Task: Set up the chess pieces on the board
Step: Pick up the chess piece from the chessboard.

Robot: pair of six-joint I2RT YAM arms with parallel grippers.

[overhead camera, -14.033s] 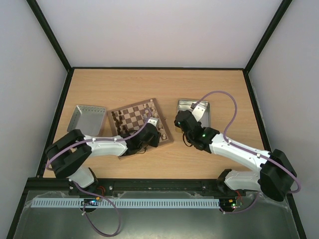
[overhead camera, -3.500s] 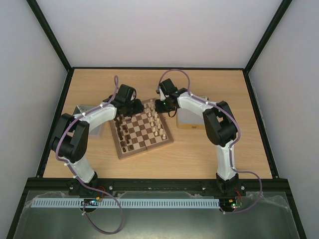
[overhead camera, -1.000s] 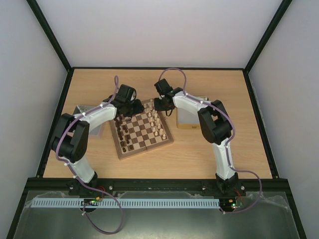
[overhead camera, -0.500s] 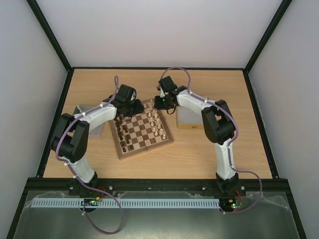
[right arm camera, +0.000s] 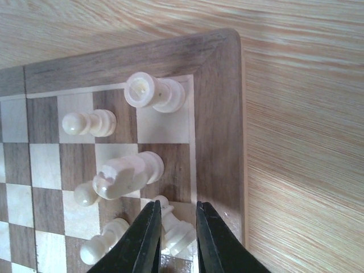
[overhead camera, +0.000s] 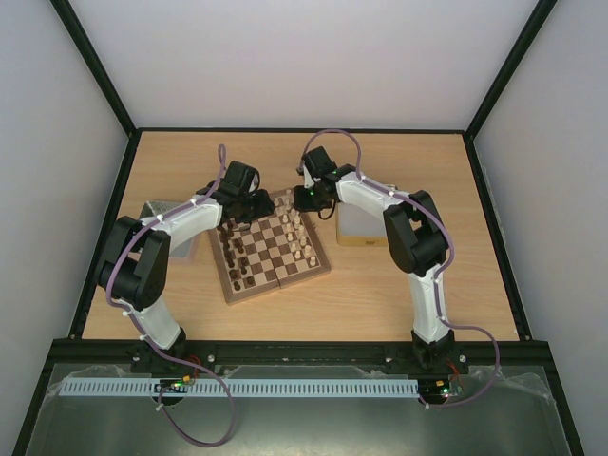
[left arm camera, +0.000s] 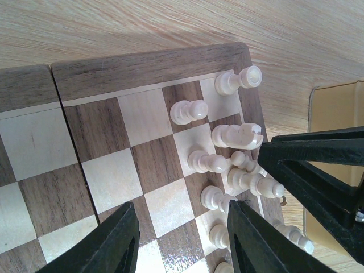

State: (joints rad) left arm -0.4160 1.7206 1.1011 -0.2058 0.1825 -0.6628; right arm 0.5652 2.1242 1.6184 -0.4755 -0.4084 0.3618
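On checkered board (overhead camera: 275,249), upright cream pieces (right arm camera: 129,173)

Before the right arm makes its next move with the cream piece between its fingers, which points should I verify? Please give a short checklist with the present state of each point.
1. Hold of the right gripper on the cream piece: ok, the piece fills the gap.
2. Base of that piece flat on its square: cannot tell, the fingers hide it.
3. Room to open beside the knight: not ok, it stands very close to one finger.
4. The left gripper open and empty: ok.
5. The corner rook upright on its square: ok.
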